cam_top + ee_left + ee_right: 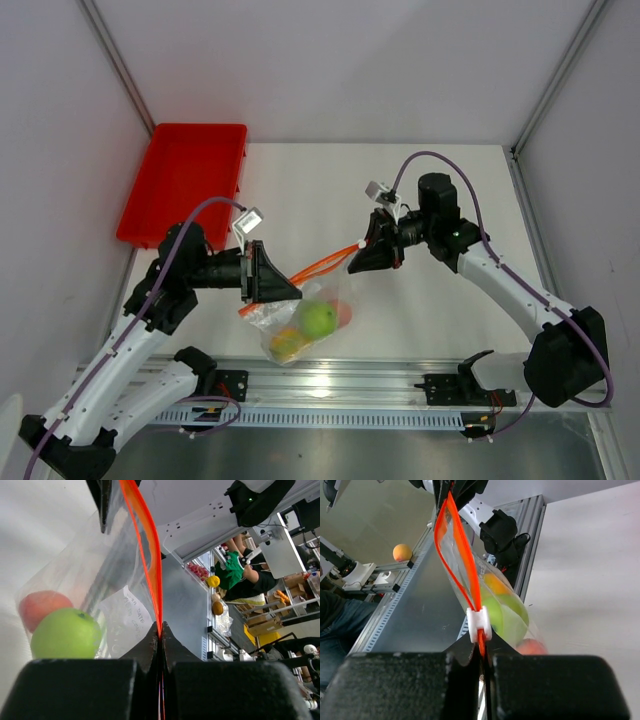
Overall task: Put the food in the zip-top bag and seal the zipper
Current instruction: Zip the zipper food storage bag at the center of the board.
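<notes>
Both grippers are clamped on the zipper (325, 264), one at each end: your left gripper (296, 290) lower left, your right gripper (352, 265) upper right. The strip runs taut between them, and the zip-top bag (330, 292) hangs beneath, holding all three toy fruits (319, 320). The white slider (480, 625) sits just beside the right fingertips. The orange tracks gape towards the left gripper, so sealing likely runs that way.

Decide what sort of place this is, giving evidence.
Probably a robotics lab: left arm and right arm bolted to an aluminium rail, white panel walls round the table, a person among boxes beyond.
</notes>
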Motion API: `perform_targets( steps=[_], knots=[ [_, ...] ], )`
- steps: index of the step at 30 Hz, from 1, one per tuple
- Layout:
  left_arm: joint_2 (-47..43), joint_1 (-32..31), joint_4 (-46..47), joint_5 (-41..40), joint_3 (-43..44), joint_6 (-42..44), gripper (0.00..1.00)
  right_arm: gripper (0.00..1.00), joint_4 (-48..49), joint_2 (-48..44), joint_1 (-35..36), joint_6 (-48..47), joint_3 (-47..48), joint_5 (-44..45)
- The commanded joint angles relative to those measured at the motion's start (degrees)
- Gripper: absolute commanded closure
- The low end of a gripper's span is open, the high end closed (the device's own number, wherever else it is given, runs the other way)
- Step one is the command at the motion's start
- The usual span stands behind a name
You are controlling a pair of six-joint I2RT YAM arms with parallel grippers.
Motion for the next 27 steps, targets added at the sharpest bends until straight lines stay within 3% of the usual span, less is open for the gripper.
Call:
perform_targets(
  steps=[1,2,3,7,14,18,27],
  knots=[
    [-0.2,0.8,-5.5,-1.7,2.2,5.6,0.99,1.00,-2.8,0.4,0.7,-1.7,3.3,0.4],
    [0.1,0.8,-7.8,-3.3,2.4,7.1,0.95,1.00,-2.2,0.2,0.9,-0.4,3.4,1.8],
    [0.1,0.8,-10.6,-5.7,2.6,8.5,0.79,1.00,-1.6,-0.3,1.0,0.9,3.0,3.1],
    [0.5,0.8,-13.9,-12.9,2.7,13.7,0.44,1.00,6.4,-3.5,1.8,11.3,-0.7,14.2],
    [1.0,0.0,-8.8,-18.5,4.0,13.4,0.40,1.00,3.0,-5.8,5.0,16.7,-2.6,27.0],
    [2.9,-1.8,-8.5,-20.2,6.9,14.8,0.31,1.00,-3.2,-6.6,10.3,14.2,-1.6,32.6],
    [9.1,-14.3,-8.2,-29.4,16.1,22.3,0.23,1.00,-21.5,-6.2,16.4,6.4,5.6,42.0]
  ],
)
